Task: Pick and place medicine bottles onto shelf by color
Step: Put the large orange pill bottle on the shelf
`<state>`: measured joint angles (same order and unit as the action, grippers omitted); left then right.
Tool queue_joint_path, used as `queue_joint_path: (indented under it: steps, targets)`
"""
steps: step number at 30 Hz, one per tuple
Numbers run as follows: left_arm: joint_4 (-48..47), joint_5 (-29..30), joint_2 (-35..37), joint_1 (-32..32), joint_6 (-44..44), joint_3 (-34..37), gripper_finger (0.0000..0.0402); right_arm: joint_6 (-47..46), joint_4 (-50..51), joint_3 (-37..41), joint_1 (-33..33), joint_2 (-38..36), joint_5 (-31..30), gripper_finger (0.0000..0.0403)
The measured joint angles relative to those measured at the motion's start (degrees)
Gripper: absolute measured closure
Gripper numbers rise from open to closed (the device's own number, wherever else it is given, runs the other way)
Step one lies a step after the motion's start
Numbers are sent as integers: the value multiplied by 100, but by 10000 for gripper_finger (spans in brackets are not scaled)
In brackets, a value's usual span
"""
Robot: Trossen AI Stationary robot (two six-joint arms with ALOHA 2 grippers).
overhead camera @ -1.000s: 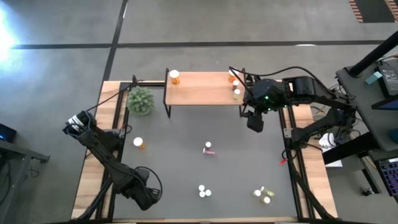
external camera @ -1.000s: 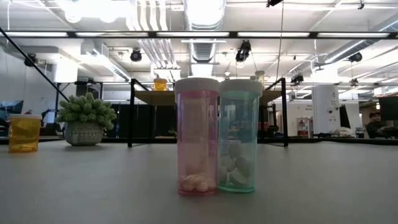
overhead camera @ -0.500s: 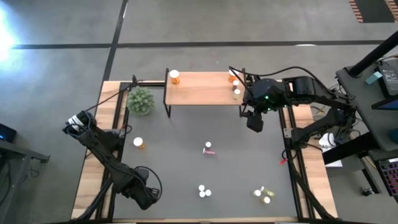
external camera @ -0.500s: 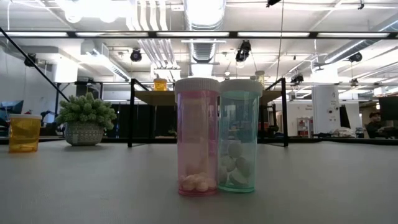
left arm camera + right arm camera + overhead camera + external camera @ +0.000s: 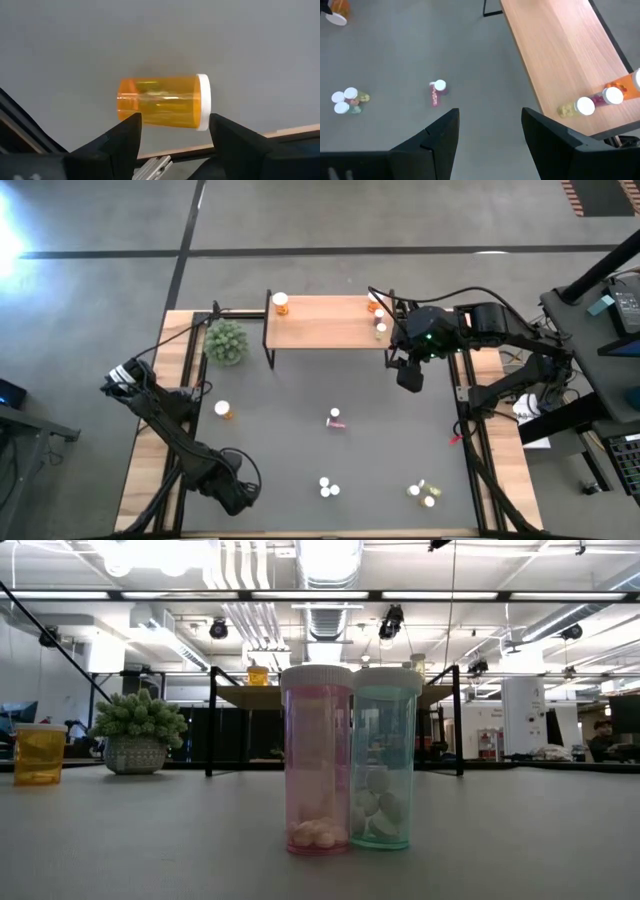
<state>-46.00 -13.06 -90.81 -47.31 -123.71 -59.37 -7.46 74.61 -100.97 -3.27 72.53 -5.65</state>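
Medicine bottles lie scattered on the table [image 5: 280,440]: an orange bottle [image 5: 162,101] beyond the left pincer [image 5: 175,132], whose jaws stand released and empty, presumably lined up for a pick. The shelf [image 5: 330,320] already carries one orange bottle [image 5: 281,302] at one end and three bottles [image 5: 597,100] of different colours grouped at the other. The right pincer [image 5: 490,125] hovers beside that end, released and empty.
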Motion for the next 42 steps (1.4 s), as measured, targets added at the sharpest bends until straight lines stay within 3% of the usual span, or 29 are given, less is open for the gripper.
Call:
queue_joint_path:
  steps: [7, 14, 23, 29, 33, 36, 42]
  targets:
    - [0, 67, 25, 17, 175, 50, 184, -1, 0, 0, 0, 0, 0, 197]
    - [3, 983, 103, 178, 1812, -64, 184, 0, -3, 0, 0, 0, 0, 197]
    - [-134, 1069, 225, 163, 3417, -33, 184, 0, -3, 0, -2, 0, 0, 197]
    - [-157, 1157, 364, -206, 4414, -71, 127, -2, -1, 0, -2, 0, 1, 197]
    - [-158, 1175, 458, -695, 5872, -1, 87, -2, -1, 0, -2, 0, 0, 197]
    - [-157, 1168, 456, -1032, 6705, 121, 78, -2, 0, 0, -2, 0, 2, 197]
    - [-155, 1369, 268, -1315, 6855, 349, 77, -1, -3, 0, -2, 0, 2, 197]
